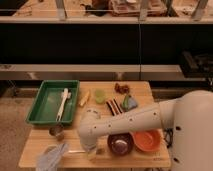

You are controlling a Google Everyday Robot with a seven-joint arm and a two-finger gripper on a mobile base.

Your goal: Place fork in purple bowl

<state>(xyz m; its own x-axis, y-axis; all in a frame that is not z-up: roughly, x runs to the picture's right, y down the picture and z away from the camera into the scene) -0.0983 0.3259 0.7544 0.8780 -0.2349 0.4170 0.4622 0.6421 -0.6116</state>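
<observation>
gripper (91, 151) half-hidden under arm (131, 121) beside purple bowl (120, 144), fork (76, 151) perhaps indistinct sliver
</observation>
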